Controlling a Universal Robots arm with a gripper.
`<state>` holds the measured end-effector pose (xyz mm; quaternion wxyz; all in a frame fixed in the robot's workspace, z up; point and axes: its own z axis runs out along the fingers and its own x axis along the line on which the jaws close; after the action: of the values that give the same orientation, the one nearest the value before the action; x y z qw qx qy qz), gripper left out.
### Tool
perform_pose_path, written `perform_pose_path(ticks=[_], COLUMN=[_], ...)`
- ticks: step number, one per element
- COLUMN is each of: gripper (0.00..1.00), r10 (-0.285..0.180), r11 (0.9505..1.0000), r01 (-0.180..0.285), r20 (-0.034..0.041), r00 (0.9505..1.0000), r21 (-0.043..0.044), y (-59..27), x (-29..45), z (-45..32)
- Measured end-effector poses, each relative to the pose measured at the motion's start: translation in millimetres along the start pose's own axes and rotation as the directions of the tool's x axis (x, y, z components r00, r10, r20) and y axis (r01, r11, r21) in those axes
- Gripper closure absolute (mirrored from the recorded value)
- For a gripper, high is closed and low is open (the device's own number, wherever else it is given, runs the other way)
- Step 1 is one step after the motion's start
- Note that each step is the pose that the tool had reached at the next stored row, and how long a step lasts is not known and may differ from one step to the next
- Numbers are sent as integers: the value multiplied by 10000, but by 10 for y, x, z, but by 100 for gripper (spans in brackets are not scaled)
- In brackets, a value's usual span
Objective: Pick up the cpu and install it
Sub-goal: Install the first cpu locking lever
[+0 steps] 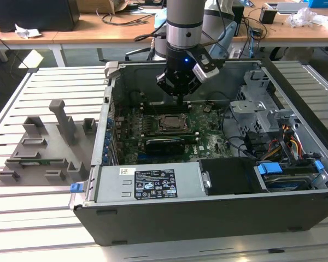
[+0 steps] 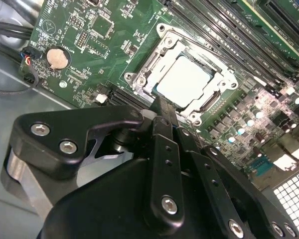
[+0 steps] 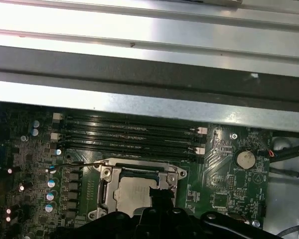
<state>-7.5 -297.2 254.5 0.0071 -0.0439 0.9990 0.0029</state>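
1. Inside the open computer case (image 1: pixel 218 218), the cpu (image 2: pixel 185 79) lies flat in the socket frame (image 2: pixel 139 79) on the motherboard (image 1: pixel 208 136). Its silver top shows square to the frame edges in both wrist views. It appears seated, not carried.

2. Gripper (image 1: pixel 179 99) hangs over the socket, just above the far edge of the chip in the exterior view. In the second wrist view the dark fingers (image 2: pixel 164 112) come together into one narrow tip at the chip's near edge. Judged closed, or nearly so, with nothing between them. Whether the tip touches the metal top, cannot tell.

3. Step in hand, as judged: placing or seating the chip in the socket. Doing it well means:
   - keep the chip level, since any tilt risks the contacts beneath;
   - press only straight down, lightly, if at all;
   - check all four edges sit even inside the frame;
   - avoid side load from the fingertip, which could slide the chip out of register.

4. Arm pose: wrist points almost straight down into the case, silver forearm section vertical, tool body tucked between the case's rear wall and the memory slots (image 3: pixel 129 134). Clearance to the drive cage (image 1: pixel 257 103) on the exterior view's right looks ample.

5. Grey fixture tray (image 1: pixel 44 147) sits outside the case on the slatted table (image 1: pixel 60 218), well apart from the gripper.
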Motion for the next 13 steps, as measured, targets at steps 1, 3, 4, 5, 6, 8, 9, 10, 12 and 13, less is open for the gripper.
perform_pose_path(ticks=[1, 3, 4, 5, 6, 8, 9, 10, 12, 13], gripper=[89, 89, 89, 89, 89, 89, 89, 89, 89, 89], r10=[-3, -5, -3, -2, -2, -3, -4, -2, -2, -2], r11=[10000, 10000, 10000, 10000, 10000, 10000, 10000, 10000, 10000, 10000], r01=[3, 5, 3, 2, 2, 3, 4, 2, 2, 2], r20=[0, 0, 1, 1, 1, 1, 1, 1, 2, 1], r00=[10000, 10000, 10000, 10000, 10000, 10000, 10000, 10000, 10000, 10000], r21=[0, -1, -1, -1, 0, 0, 0, -1, 0, -1], y=[0, 1, 2, 3, 5, 8, 9, 11, 13, 14], x=[0, 6, 23, 36, 55, 87, 108, 122, 147, 160], z=[0, 0, 0, 0, -1, -1, -1, -2, -2, -2])
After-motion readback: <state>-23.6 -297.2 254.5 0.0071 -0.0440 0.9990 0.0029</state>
